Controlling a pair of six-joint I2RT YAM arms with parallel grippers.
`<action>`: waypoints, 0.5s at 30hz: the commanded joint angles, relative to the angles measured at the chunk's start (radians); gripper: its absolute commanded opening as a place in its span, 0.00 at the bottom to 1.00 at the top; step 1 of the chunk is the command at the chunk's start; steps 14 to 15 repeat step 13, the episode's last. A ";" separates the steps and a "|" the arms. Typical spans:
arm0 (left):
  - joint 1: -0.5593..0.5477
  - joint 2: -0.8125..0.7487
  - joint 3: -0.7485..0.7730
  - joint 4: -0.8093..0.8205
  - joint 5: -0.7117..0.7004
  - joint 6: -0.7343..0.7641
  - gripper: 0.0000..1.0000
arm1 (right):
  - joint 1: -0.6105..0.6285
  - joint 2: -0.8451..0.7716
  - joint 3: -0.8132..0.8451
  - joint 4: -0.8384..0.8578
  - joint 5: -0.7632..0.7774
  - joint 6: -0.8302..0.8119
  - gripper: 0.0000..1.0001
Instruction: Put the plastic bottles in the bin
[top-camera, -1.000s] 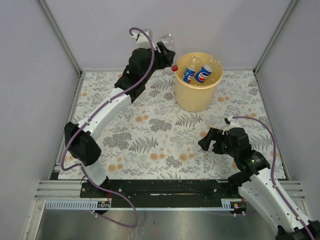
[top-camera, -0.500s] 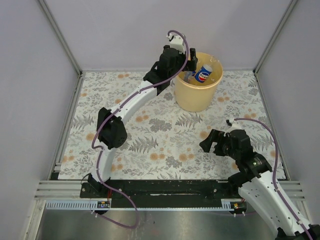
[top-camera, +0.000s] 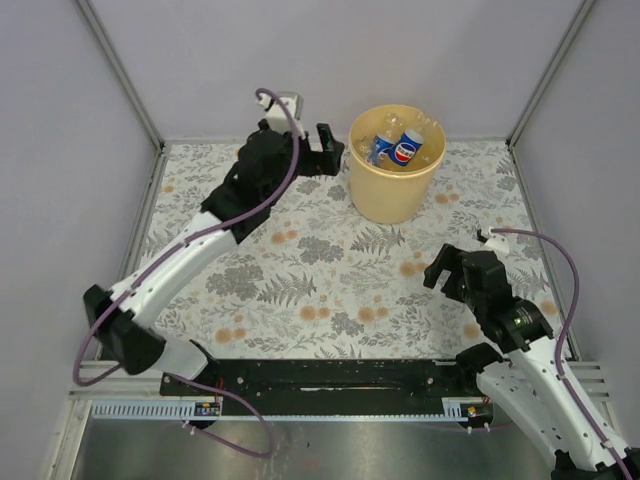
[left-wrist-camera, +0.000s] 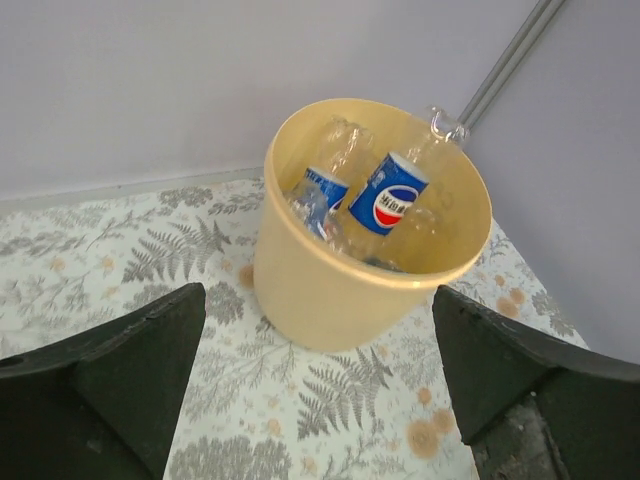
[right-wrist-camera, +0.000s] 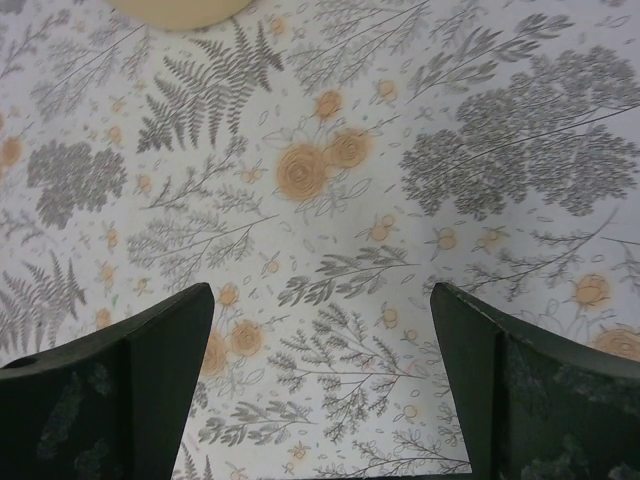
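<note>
I see left fingers (top-camera: 328, 150) wide open and empty just short of the bin (left-wrist-camera: 310, 300), plastic bottles (left-wrist-camera: 393, 195) lying inside it ahead, right fingers (top-camera: 442, 272) wide open, empty above the counter (top-camera: 300, 270); I'd lift clear without clipping the rim.

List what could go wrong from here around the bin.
1. The left arm holds its open jaws close beside the bin. A careless swing toward it might knock or shift the bin.
2. A blue-labelled bottle leans inside with its base up at the bin's rim. A jolt to the bin could perhaps tip it out.
</note>
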 joint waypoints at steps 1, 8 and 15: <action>0.000 -0.165 -0.295 0.035 -0.037 -0.080 0.99 | 0.006 0.078 0.087 -0.022 0.217 0.000 1.00; 0.000 -0.349 -0.616 -0.093 -0.126 -0.211 0.99 | 0.006 0.129 0.091 0.038 0.168 -0.049 0.99; 0.000 -0.436 -0.785 -0.075 -0.089 -0.289 0.99 | 0.006 0.103 0.028 0.116 0.104 -0.067 0.99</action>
